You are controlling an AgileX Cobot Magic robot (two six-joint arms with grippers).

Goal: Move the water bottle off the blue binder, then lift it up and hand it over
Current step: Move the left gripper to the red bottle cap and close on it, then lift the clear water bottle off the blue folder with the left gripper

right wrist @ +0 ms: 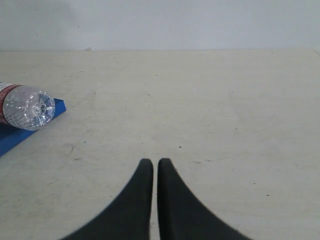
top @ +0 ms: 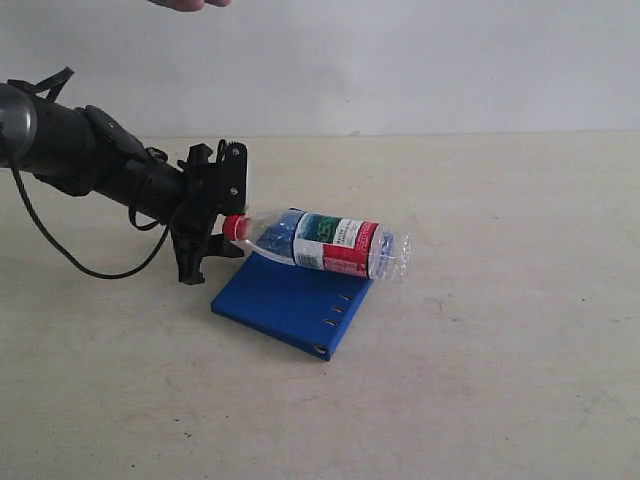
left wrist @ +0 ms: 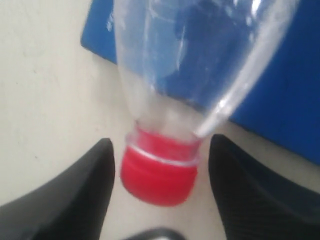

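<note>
The water bottle (top: 330,243) lies on its side across the blue binder (top: 290,300), its red cap (top: 234,227) sticking out past the binder's left edge. My left gripper (top: 213,228) is open, and its black fingers (left wrist: 80,190) flank the cap (left wrist: 159,177) with a gap on each side. The left wrist view is filled by the bottle's clear shoulder (left wrist: 200,55) over the binder (left wrist: 280,100). My right gripper (right wrist: 154,161) is shut on nothing above bare table, far from the bottle's base (right wrist: 27,107) and the binder's corner (right wrist: 15,135). The right arm is absent from the exterior view.
A person's fingers (top: 188,4) show at the top edge of the exterior view, above the left arm. The beige table (top: 500,350) runs back to a white wall. A black cable (top: 90,268) loops under the left arm.
</note>
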